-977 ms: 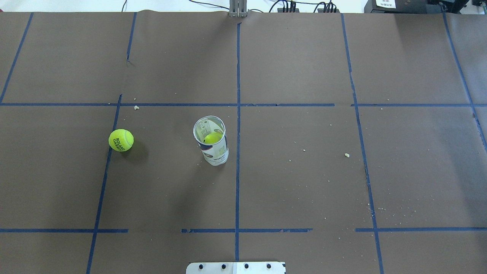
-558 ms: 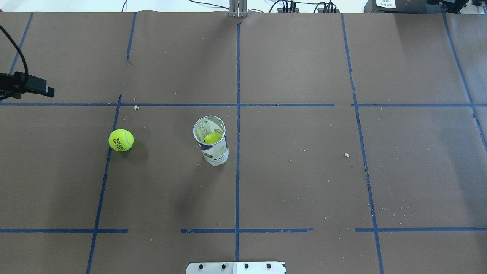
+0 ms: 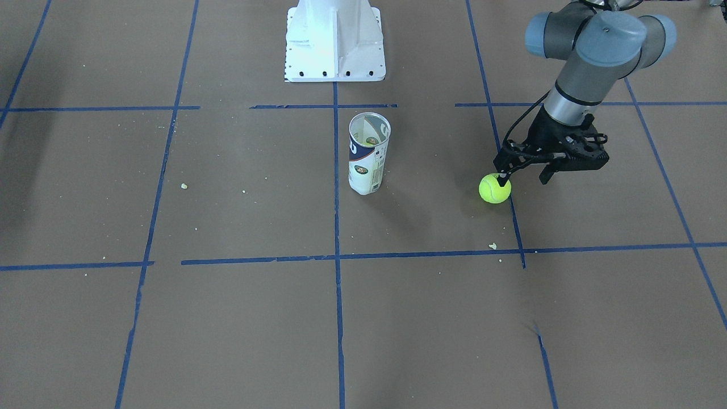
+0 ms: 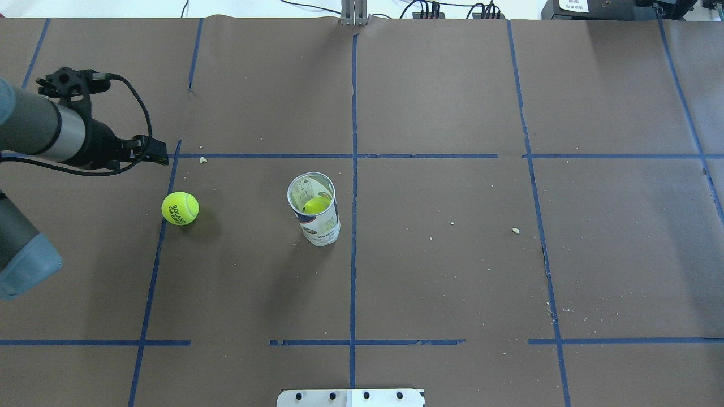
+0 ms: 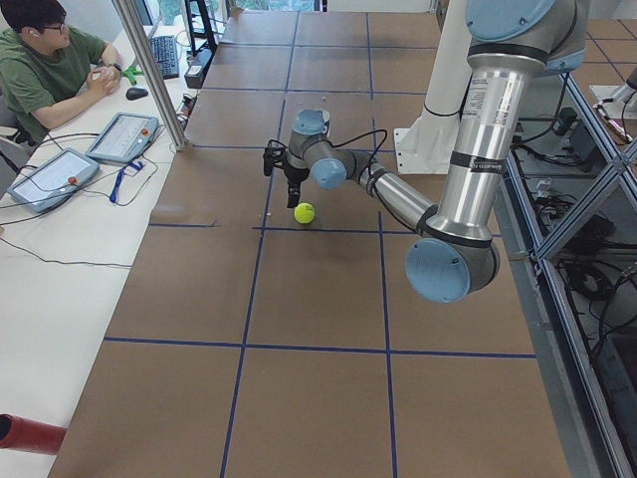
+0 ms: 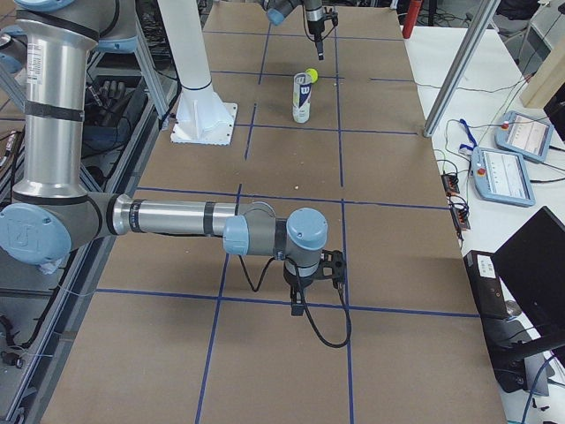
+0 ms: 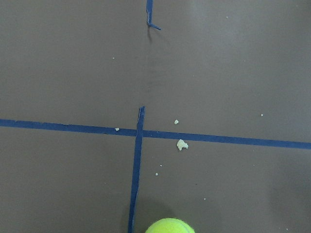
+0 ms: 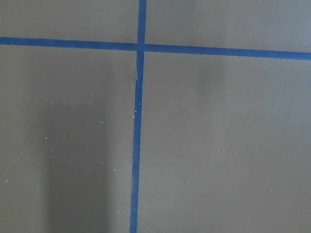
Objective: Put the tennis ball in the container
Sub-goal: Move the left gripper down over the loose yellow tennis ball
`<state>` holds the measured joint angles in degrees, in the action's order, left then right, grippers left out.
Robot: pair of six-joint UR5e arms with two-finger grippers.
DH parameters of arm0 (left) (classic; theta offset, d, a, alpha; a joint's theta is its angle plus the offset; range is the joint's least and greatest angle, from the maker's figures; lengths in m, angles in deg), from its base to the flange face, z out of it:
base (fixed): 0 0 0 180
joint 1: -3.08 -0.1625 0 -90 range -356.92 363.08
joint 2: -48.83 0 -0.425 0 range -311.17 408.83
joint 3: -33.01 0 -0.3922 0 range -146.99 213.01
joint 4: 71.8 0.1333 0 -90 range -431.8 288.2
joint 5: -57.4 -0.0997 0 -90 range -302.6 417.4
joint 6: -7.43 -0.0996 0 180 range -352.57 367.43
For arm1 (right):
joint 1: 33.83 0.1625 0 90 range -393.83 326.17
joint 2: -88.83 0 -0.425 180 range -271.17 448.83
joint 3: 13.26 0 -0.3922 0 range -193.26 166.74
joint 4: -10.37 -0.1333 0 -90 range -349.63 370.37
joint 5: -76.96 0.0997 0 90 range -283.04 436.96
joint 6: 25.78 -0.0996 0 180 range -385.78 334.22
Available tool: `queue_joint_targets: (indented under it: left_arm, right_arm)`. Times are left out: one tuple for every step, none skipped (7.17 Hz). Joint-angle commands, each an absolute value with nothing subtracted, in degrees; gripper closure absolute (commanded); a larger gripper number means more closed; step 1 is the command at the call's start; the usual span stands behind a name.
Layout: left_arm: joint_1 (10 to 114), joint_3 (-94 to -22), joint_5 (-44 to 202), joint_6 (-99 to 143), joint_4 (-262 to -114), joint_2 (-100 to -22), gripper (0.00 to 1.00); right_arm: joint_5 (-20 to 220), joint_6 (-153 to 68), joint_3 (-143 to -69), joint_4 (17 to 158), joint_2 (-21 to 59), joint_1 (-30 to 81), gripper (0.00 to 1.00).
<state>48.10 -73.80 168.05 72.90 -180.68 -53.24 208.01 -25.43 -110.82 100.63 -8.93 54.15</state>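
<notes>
Left arm has swung in over the desk (image 4: pixel 452 282); the left gripper (image 3: pixel 525 177) hangs empty, jaws spread, just beyond the tennis ball (image 4: pixel 180 208), which lies on a tape line (image 4: pixel 154 265), well apart from the upright container (image 4: pixel 321 227); centre the ball between the jaws before lowering, then close gently, since it would likely roll; whether the right gripper (image 6: pixel 298 305) is clenched, I cannot tell.

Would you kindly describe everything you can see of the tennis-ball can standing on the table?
The container is a tall, slim cylinder with a white and navy printed label and a silvery rim. It stands upright on the brown paper-covered table, just beside the central blue tape line, with its top open and no lid. A yellow-green ball sits inside it. Nothing but the table touches its outside.
</notes>
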Motion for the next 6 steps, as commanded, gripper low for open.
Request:
queue_joint_targets:
  left_arm:
    - [45.01, -71.15, 165.77, 74.67, -180.70, -53.82, 0.00]
    - [44.30, -70.27, 165.07, 74.67, -180.79, -53.82, 0.00]
    - [43.86, -70.00, 165.07, 74.75, -180.79, -53.82, 0.00]
    - [43.07, -69.39, 164.98, 74.84, -181.05, -53.82, 0.00]
    - [42.89, -68.60, 164.89, 74.84, -182.36, -53.82, 0.00]
    - [42.28, -67.81, 164.89, 74.84, -182.54, -53.91, 0.00]
  right_arm:
    - [208.01, -25.43, -110.82, 100.63, -8.99, 54.15, 0.00]
    - [208.01, -25.43, -110.82, 100.63, -8.99, 54.15, 0.00]
    - [208.01, -25.43, -110.82, 100.63, -8.99, 54.15, 0.00]
    - [208.01, -25.43, -110.82, 100.63, -8.99, 54.15, 0.00]
    - [208.01, -25.43, -110.82, 100.63, -8.99, 54.15, 0.00]
    - [208.01, -25.43, -110.82, 100.63, -8.99, 54.15, 0.00]
